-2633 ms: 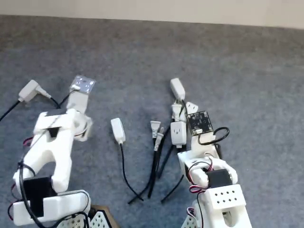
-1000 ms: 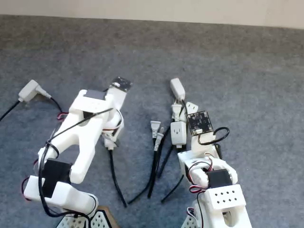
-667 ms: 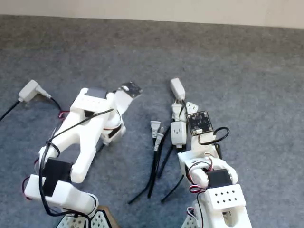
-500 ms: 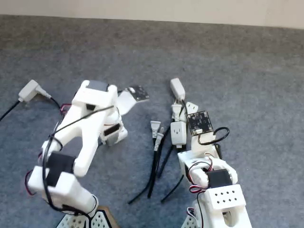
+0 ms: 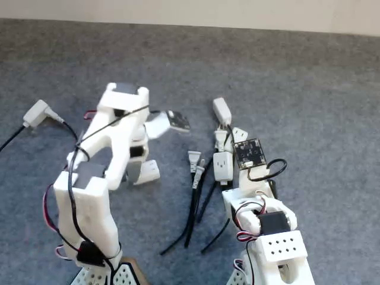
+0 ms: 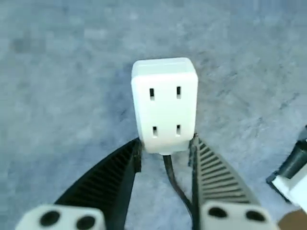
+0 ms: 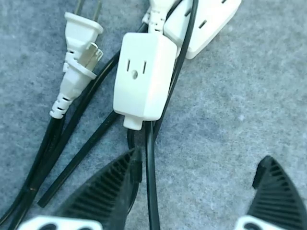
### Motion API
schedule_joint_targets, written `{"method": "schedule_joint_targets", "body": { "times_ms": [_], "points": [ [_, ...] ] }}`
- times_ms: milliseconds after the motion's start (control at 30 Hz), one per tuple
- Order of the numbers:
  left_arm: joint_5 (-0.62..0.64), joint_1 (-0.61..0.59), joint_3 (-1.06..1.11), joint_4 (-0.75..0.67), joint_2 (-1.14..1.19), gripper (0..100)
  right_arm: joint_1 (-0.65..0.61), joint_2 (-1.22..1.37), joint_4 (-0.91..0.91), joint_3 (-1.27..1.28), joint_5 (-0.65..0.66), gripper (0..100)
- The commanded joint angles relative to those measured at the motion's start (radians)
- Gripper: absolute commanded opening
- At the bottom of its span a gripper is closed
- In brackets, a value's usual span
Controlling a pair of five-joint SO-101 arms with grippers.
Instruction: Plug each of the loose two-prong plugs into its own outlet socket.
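1. One two-prong plug (image 7: 82, 29) and a second plug (image 7: 72, 79) lie side by side on the grey desk (image 5: 297, 89), ahead of the right claw (image 7: 199, 165) and off to one side of it, their black cords trailing back past its finger.
2. These plugs look light and rigid. Their thin prongs would probably bend if squeezed, and the stiff cords are likely to tug sideways. The safest hold is probably across the flat sides of the moulded body just behind the prongs, never on the cord.
3. A grounded socket (image 7: 144, 79) lies straight ahead of the right claw, between it and a flat outlet strip (image 7: 206, 19) farther on.
4. The right claw is spread wide and empty, with one finger just beside the cords.
5. The left claw (image 6: 165, 146) is opening around a white outlet block (image 6: 164, 103). Its fingers stand either side of the cord end, and the two pairs of slots face up beyond the fingertips.
6. That block is smooth plastic and not held now, so it may pivot when a plug is pushed in. I cannot tell whether it touches the desk.
7. The left arm (image 5: 113, 148) stands tall, elbow high and wrist pointing down.
8. The right arm (image 5: 264, 225) lies low and stretched forward over the cords.
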Motion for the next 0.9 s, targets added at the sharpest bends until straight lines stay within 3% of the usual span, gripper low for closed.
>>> {"method": "schedule_joint_targets", "body": {
  "times_ms": [0, 267, 367, 500, 633, 767, 867],
  "points": [
    [0.005, -0.056, -0.044, 0.014, -0.14, 27, 0.005, -0.012, -0.012, -0.007, -0.003, 35.4],
    [0.025, -0.064, 0.045, 0.014, -0.343, 26, 0.005, -0.012, 0.013, -0.012, -0.003, 35.4],
    [0.209, -0.091, 0.077, -0.038, -0.392, 22, 0.004, -0.008, 0.045, -0.054, -0.003, 35.4],
    [0.545, -0.166, 0.196, -0.245, -0.489, 20, -0.012, -0.008, 0.053, -0.107, 0.029, 35.4],
    [0.824, -0.268, 0.455, -0.548, -0.602, 20, -0.047, 0.022, 0.127, -0.257, 0.037, 35.3],
    [0.977, -0.3, 0.76, -0.824, -0.699, 20, -0.114, 0.274, 0.199, -0.49, -0.008, 35.3],
    [1.02, -0.305, 0.909, -0.957, -0.769, 20, -0.193, 0.509, 0.202, -0.634, -0.092, 35.3]
  ]
}}
